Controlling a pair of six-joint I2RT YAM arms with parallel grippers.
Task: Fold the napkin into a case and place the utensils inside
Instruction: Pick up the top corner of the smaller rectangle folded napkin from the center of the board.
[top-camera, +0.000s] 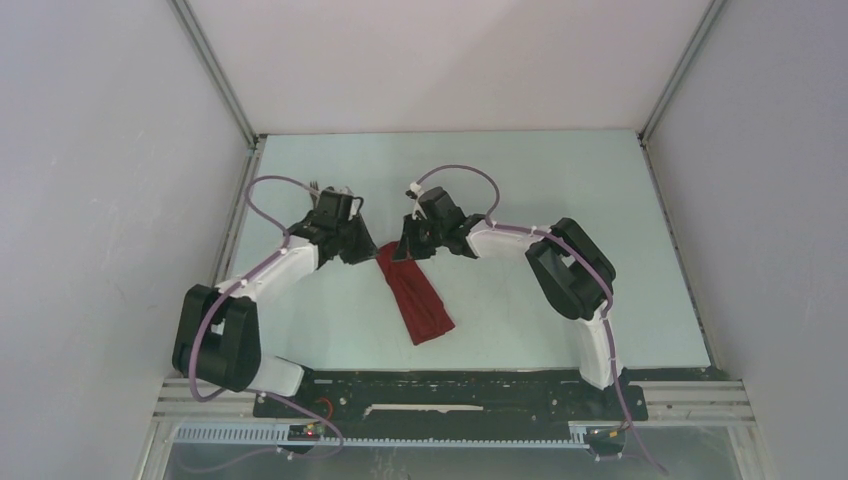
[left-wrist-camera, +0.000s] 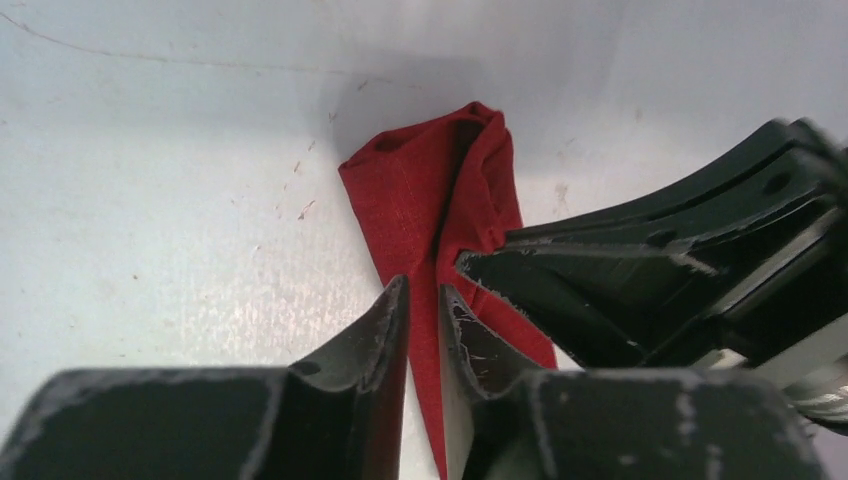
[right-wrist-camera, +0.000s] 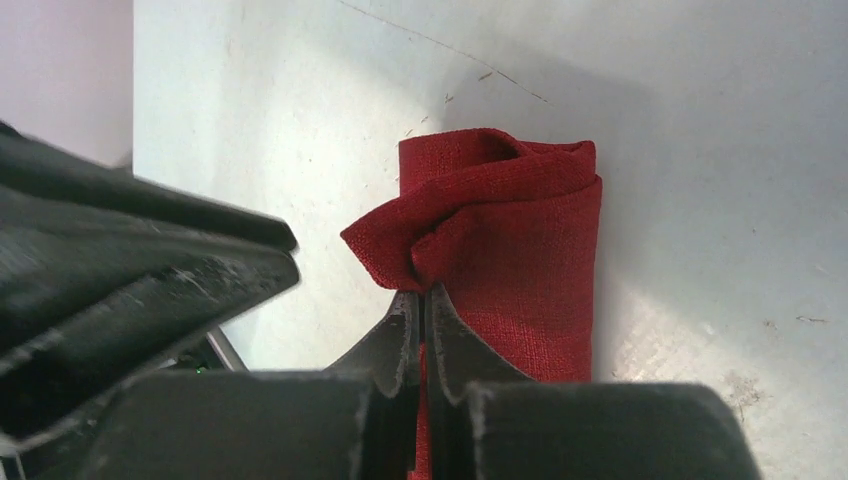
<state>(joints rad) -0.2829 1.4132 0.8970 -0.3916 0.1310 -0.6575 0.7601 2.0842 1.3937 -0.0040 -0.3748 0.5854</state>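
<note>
The dark red napkin (top-camera: 415, 295) lies on the table folded into a narrow long strip, the case, running from the middle toward the near right. Both grippers meet at its far end. My right gripper (right-wrist-camera: 425, 295) is shut on a raised fold of the napkin (right-wrist-camera: 530, 270), and the pinched corner bunches just past its tips. My left gripper (left-wrist-camera: 422, 285) stands with its jaws a narrow gap apart over the napkin (left-wrist-camera: 420, 200), whose red cloth shows through the gap. From above, the left gripper (top-camera: 368, 248) and the right gripper (top-camera: 405, 250) almost touch. The utensils are partly hidden behind my left gripper.
The pale table (top-camera: 560, 180) is enclosed by grey walls on the left, right and back. The right gripper's black finger (left-wrist-camera: 600, 290) crowds the left wrist view. The left gripper's body (right-wrist-camera: 150, 270) fills the left of the right wrist view.
</note>
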